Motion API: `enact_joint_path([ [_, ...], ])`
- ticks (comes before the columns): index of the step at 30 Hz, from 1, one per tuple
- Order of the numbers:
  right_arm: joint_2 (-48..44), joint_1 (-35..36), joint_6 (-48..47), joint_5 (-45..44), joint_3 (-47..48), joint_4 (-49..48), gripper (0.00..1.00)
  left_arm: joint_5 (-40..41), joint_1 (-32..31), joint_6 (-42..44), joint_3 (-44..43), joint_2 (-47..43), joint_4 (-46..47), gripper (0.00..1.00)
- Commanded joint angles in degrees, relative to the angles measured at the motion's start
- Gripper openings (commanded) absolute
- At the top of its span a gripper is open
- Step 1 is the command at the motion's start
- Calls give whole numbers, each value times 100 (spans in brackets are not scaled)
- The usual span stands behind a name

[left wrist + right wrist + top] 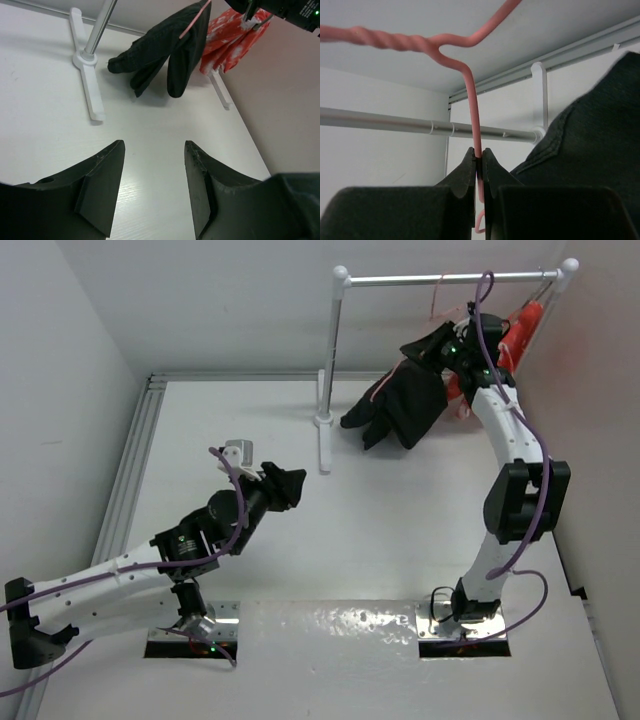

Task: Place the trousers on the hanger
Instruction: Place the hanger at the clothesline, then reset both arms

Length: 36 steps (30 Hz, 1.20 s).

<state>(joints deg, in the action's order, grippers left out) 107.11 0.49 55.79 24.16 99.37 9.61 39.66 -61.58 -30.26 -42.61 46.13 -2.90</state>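
Observation:
The black trousers (405, 400) hang draped over the pale-pink wire hanger (437, 298) below the rack's rail, their ends reaching the table. My right gripper (480, 152) is shut on the hanger (473, 100) wire just under its twisted neck, with the trousers (585, 150) close on its right. In the top view that gripper (455, 345) sits behind the cloth near the rail. My left gripper (154, 145) stands open with nothing between its fingers, high over the table and well short of the trousers (160, 45) and hanger (194, 19). It (290, 485) is left of centre.
A white rack with a metal rail (450, 280), an upright post (330, 370) and a flat foot (90, 85) stands at the back. An orange-red bundle with white marks (227, 35) hangs at the rail's right end. A wall runs close along the right.

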Motion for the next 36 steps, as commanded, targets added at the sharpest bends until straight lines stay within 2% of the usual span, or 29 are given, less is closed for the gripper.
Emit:
enact_joint_path([
  [1,-638,-32,73,168,-488,-741,4,-90,-12,29,34,10,193,49],
  [2,-717,-32,64,168,-567,-767,6,-90,-3,20,7,28,176,49],
  [4,-762,-162,3,194,-682,-724,19,-107,-12,-15,25,28,158,49],
  [5,-823,-198,-33,185,-708,-671,27,-125,-12,-24,59,19,184,49],
  [6,-875,-216,-59,168,-796,-671,43,-134,-3,-15,77,19,193,49],
  [9,-1104,-269,-95,124,-945,-697,62,-125,-12,-24,34,1,123,49],
  [10,-1165,-278,-156,124,-963,-697,72,-134,-12,-41,42,-33,131,49],
  [12,-1420,-278,-313,80,-1034,-583,82,-134,-12,-6,25,-43,140,49],
  [13,-1612,-278,-384,-16,-1051,-496,96,-134,-12,-6,-10,-43,114,49],
  [14,-1727,-278,-419,-60,-1165,-460,99,-125,-12,-6,-97,-25,1,49],
  [18,-2500,-278,-831,-324,-1718,-205,99,-187,-3,-15,-107,-43,-27,51],
  [22,-3695,-278,-1166,-536,-3059,-214,99,-126,-12,-76,-142,-60,-185,52],
  [26,-5379,-278,-1325,-45,-4353,-389,99,-134,-12,125,-265,-279,-290,53],
  [29,-6217,-278,-1159,377,-5391,-653,99,-151,-12,117,-353,-508,-510,53],
  [33,-7692,-269,-1140,336,-6341,-15,99,-309,-12,196,-415,-912,-746,53],
  [35,-8081,-269,-1403,195,-6439,399,99,-292,-12,205,-415,-1123,-844,54],
  [36,-8361,-269,-1543,3,-6396,924,99,-231,-12,214,-406,-1176,-922,54],
])
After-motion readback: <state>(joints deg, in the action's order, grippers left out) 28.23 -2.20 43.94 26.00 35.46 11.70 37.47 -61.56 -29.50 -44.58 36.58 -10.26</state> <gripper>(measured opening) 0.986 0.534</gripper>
